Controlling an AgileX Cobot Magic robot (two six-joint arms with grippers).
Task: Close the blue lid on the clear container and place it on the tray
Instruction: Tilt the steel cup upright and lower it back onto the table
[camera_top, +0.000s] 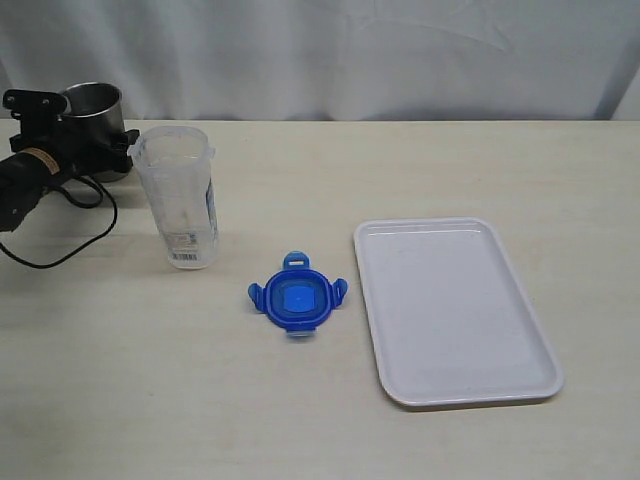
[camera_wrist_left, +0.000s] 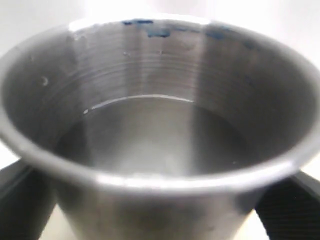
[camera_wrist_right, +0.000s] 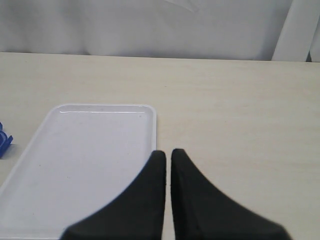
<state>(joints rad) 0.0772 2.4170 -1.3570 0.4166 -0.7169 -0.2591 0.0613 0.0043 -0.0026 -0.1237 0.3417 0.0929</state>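
The clear container (camera_top: 182, 200) stands upright and uncovered at the left of the table, its label facing the front. The blue lid (camera_top: 296, 300) lies flat on the table between it and the white tray (camera_top: 455, 310), tabs spread out. My left gripper (camera_top: 88, 140) is at the far left with a black finger (camera_wrist_left: 22, 202) on each side of the grey steel cup (camera_wrist_left: 160, 100); whether they press on it does not show. My right gripper (camera_wrist_right: 168, 152) is shut with nothing in it, in front of the tray. A sliver of the lid (camera_wrist_right: 4, 142) shows beside the tray.
The steel cup (camera_top: 95, 105) stands at the back left, just behind the container, and seems to hold liquid. A black cable (camera_top: 70, 235) loops on the table left of the container. A white curtain closes off the back.
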